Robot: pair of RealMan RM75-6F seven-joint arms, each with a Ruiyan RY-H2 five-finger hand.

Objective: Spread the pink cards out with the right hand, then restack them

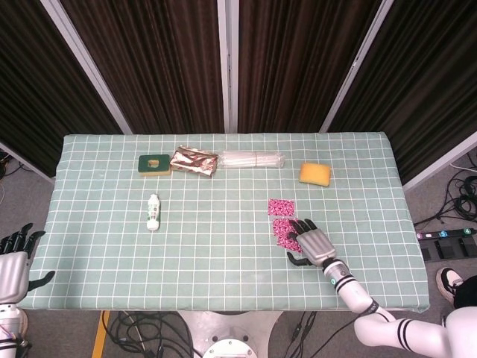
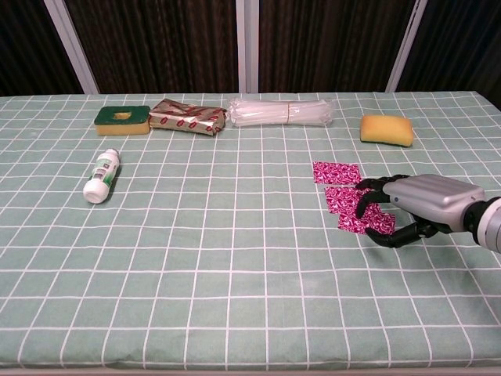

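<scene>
The pink cards (image 2: 351,201) lie fanned in an overlapping line on the right half of the counter (image 2: 235,258), the far one flat and apart from the fingers, the near ones under the fingertips (image 2: 365,202) of the right hand (image 2: 419,205), which slides palm-down with fingers spread, dragging the nearest one toward the front right, and grips nothing. Along the far edge sit a yellow sponge (image 2: 387,129), a clear plastic bundle (image 2: 282,111), a foil packet (image 2: 188,116) and a green sponge (image 2: 122,119), with a white bottle (image 2: 102,175) nearer. The left hand (image 1: 13,265) hangs off the counter's left end, fingers apart and empty.
</scene>
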